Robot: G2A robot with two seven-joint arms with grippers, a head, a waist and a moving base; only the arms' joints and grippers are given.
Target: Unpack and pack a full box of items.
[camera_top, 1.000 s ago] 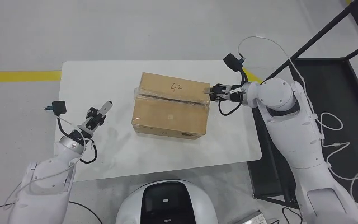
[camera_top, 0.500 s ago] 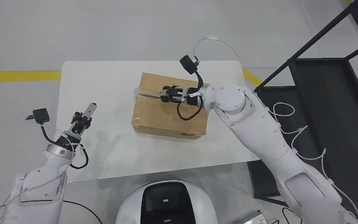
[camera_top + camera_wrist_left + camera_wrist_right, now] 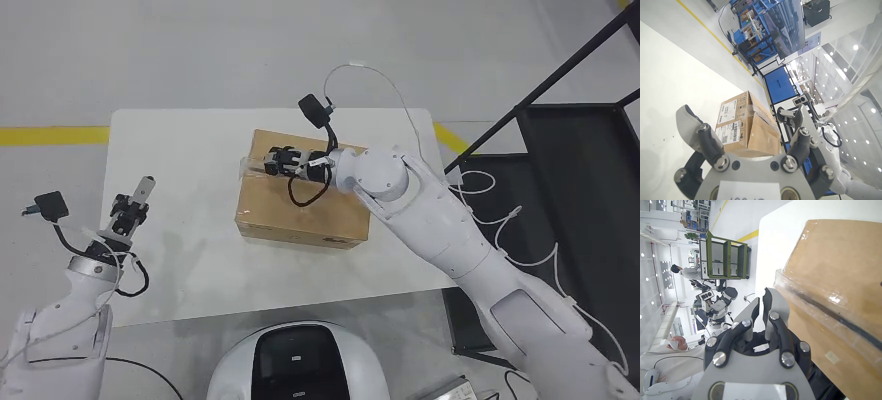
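The right pincer (image 3: 272, 160), pressed together, has run right-to-left along the taped seam (image 3: 829, 311) of the cardboard box (image 3: 300, 205) in the middle of the desk (image 3: 200, 260) — probably slitting it for unpacking. The left pincer (image 3: 140, 190) — spread — has drifted left.

R arm, white, is stretched over the brown cardboard box (image 3: 300, 210) from its right side, w/ the forearm above the top face. R gripper (image 3: 272, 162), grey and black, lies about level at the box's top left edge by the taped seam. Its fingers (image 3: 772, 298) are nearly together, nothing seen between. L arm is bent, well left of the box. L gripper (image 3: 133, 203) points fwd, fingers (image 3: 687, 117) spread wide, empty.
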